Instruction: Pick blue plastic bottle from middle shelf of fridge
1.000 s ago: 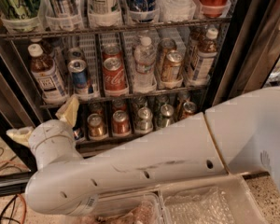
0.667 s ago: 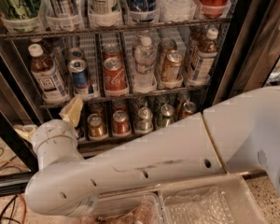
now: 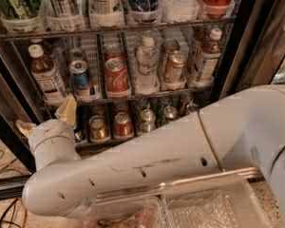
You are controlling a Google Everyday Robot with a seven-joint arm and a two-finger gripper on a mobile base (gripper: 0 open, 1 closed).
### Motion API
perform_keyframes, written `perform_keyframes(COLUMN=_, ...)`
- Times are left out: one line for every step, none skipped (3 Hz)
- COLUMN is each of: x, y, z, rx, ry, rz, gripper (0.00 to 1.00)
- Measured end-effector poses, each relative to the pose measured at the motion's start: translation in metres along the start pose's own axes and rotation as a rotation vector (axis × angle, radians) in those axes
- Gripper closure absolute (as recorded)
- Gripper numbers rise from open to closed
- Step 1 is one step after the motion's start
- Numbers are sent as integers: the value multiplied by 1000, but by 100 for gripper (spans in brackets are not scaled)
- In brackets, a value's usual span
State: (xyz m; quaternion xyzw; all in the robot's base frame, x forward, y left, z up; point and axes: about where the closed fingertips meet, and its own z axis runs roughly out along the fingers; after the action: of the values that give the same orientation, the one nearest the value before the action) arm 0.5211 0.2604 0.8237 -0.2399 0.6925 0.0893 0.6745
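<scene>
Camera view: white robot arm (image 3: 147, 167) crosses the foreground; its two-finger gripper (image 3: 44, 119) sits lower left before the bottom rack, tan fingers (image 3: 67, 110) spread apart, holding nothing. Small clear plastic bottle of brown liquid w/ white cap (image 3: 46, 75) stands upright at far left of the dark wire middle shelf (image 3: 147, 95), just above the gripper, beside a blue soda can (image 3: 80, 80), in the dark-framed fridge (image 3: 238, 56)

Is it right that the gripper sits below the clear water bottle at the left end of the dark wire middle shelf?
No. The camera view shows the gripper below the small brown-liquid bottle with a white cap at the left end of the middle shelf; the clear water bottle stands mid-row.
</scene>
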Motion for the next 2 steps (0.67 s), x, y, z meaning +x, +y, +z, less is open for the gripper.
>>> perform_keyframes(x=-6, y=3, z=6, rx=-6, ry=-14, rz=-15, gripper=20)
perform_keyframes(x=-11, y=2, z=10, rx=-3, ry=-26, rz=-28, gripper=28)
